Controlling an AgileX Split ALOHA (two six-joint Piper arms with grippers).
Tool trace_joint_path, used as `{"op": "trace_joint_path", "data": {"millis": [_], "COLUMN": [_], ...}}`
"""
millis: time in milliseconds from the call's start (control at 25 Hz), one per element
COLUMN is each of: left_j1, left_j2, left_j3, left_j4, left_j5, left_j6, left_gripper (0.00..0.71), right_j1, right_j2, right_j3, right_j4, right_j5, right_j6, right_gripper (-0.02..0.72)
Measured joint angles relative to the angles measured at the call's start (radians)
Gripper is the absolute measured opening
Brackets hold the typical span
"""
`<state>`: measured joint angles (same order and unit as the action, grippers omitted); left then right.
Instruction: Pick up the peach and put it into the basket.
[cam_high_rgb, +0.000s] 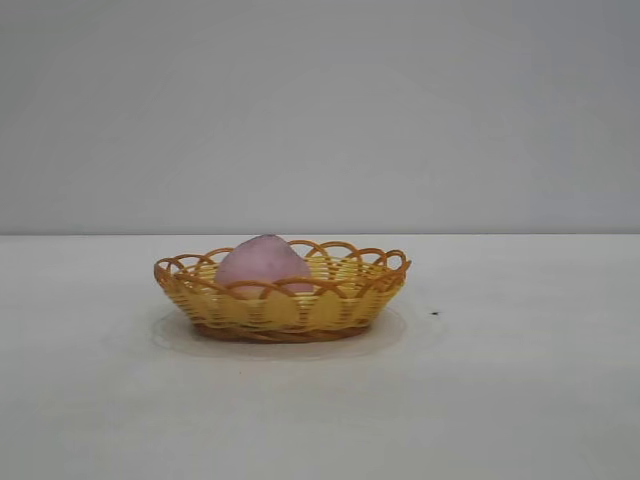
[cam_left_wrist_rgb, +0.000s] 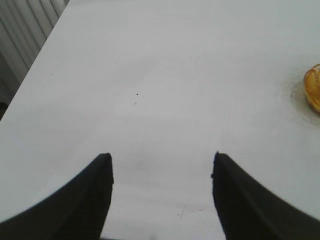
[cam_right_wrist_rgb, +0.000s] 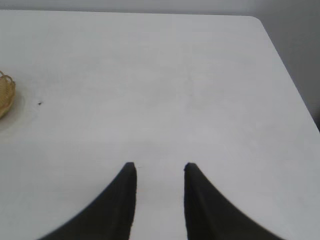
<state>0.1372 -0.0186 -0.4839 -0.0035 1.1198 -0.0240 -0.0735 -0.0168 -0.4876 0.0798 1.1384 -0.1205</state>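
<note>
The pink-mauve peach (cam_high_rgb: 262, 265) lies inside the yellow-orange wicker basket (cam_high_rgb: 290, 305) in the middle of the white table in the exterior view. No arm shows in that view. My left gripper (cam_left_wrist_rgb: 161, 159) is open and empty over bare table; an edge of the basket (cam_left_wrist_rgb: 313, 87) shows far off to one side. My right gripper (cam_right_wrist_rgb: 159, 167) is open and empty over bare table, with the basket's rim (cam_right_wrist_rgb: 6, 95) at the picture's edge. The peach is out of view in both wrist views.
A small dark speck (cam_high_rgb: 435, 313) lies on the table right of the basket. The table's corner (cam_right_wrist_rgb: 257, 20) shows in the right wrist view. A ribbed wall or radiator (cam_left_wrist_rgb: 30, 25) stands beyond the table edge in the left wrist view.
</note>
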Motion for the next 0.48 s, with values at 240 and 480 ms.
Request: {"op": "trace_joint_path", "data": {"millis": [240, 480], "left_j1": [0.000, 0.000], "left_j2": [0.000, 0.000], "left_j3": [0.000, 0.000], "left_j4": [0.000, 0.000], "left_j5": [0.000, 0.000], "left_j6": [0.000, 0.000], "left_gripper": [0.430, 0.430], "right_j1": [0.000, 0.000], "right_j2": [0.000, 0.000], "right_j3": [0.000, 0.000], "right_j4": [0.005, 0.005], "right_j5": [0.000, 0.000], "right_j6": [0.000, 0.000], "right_gripper": [0.232, 0.232]}}
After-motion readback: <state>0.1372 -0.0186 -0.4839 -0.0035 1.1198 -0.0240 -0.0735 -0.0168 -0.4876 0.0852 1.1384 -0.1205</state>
